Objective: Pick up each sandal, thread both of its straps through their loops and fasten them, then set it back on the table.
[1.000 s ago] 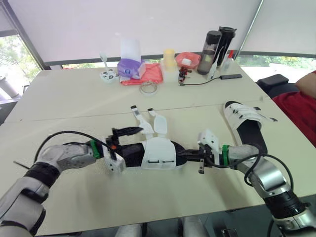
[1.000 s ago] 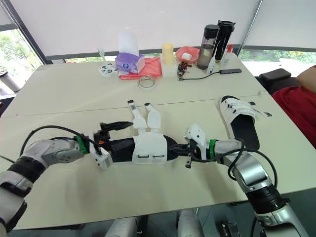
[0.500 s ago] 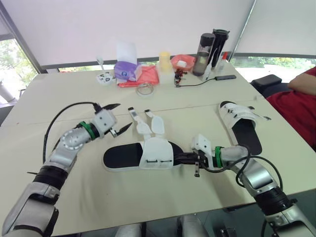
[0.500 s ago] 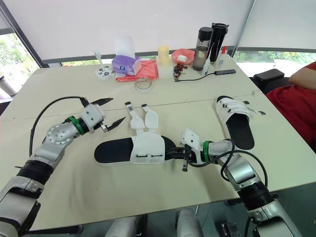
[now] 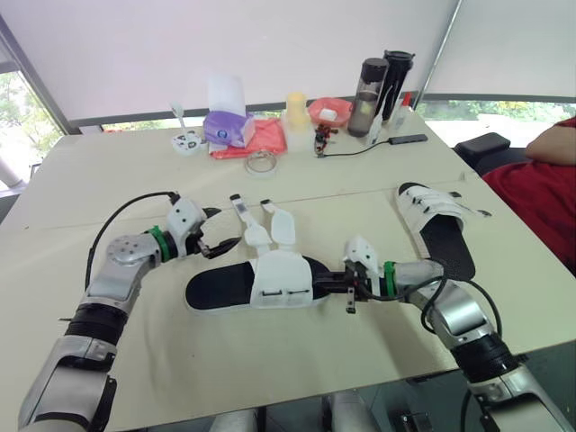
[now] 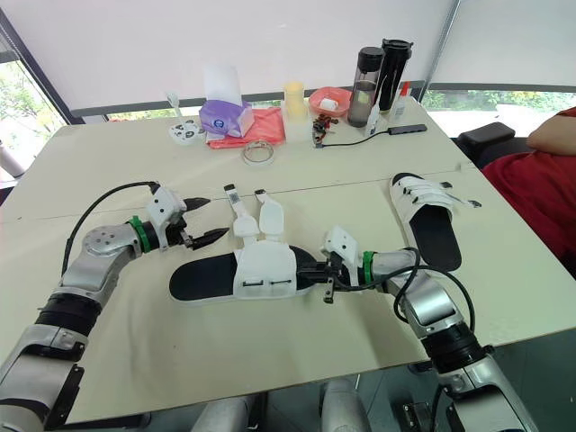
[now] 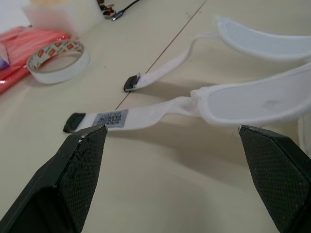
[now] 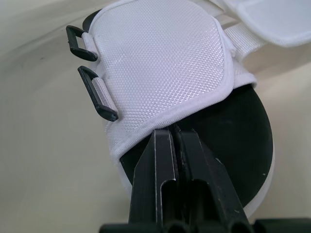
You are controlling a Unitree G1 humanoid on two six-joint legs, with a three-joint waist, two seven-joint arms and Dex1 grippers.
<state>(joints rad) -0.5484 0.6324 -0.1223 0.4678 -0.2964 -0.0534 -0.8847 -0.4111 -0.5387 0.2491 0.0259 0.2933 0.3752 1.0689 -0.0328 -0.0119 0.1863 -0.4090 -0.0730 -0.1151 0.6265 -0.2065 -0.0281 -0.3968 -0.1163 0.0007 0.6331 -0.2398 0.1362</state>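
A sandal [image 5: 256, 281] with a black sole and white upper lies flat in the middle of the table. Its two straps [image 5: 241, 214] are unfastened and trail toward the far side. The two black loops [image 8: 96, 92] on the upper hang empty. My right gripper [image 5: 322, 286] is shut on the sandal's toe end, at the edge of the upper. My left gripper [image 5: 225, 228] is open just left of the straps, whose tips [image 7: 99, 119] lie beyond its spread fingers [image 7: 80, 165] without touching them. A second sandal [image 5: 443, 225] lies at the right with its straps across the upper.
Along the far edge stand a purple tissue box [image 5: 225, 128], red cloth [image 5: 263, 138], tape roll [image 5: 260, 162], yellow cup [image 5: 294, 106], red bowl [image 5: 329, 111], two dark bottles [image 5: 369, 84] and a cable [image 5: 360, 148]. A person in red [image 5: 544, 193] sits at the right.
My left gripper left the sandal's heel, swung up and away, then came down open beside the straps. The sandal now rests flat. The right gripper has kept its grip.
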